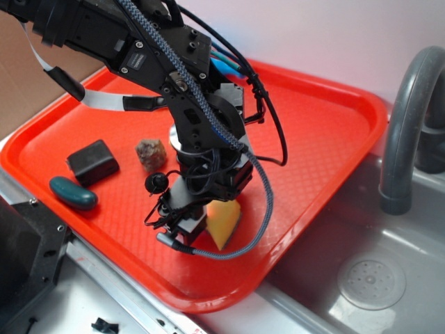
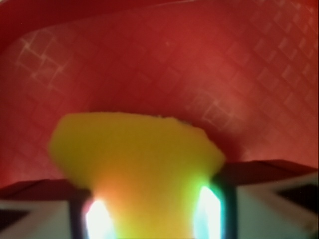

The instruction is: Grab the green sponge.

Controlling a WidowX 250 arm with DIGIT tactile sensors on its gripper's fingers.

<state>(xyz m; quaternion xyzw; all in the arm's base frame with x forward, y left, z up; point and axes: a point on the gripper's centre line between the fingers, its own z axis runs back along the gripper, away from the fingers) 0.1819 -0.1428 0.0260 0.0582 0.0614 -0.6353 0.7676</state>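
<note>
The green sponge is a yellow foam wedge with a thin dark layer on its right face, upright at the front of the red tray. My gripper reaches down over it from the left. In the wrist view the sponge fills the lower middle, squeezed narrow between my two fingers, so the gripper is shut on it. Whether the sponge still rests on the tray floor cannot be told.
On the tray's left lie a black block, a dark teal oval bar and a small brown lump. A steel sink with a grey faucet sits to the right.
</note>
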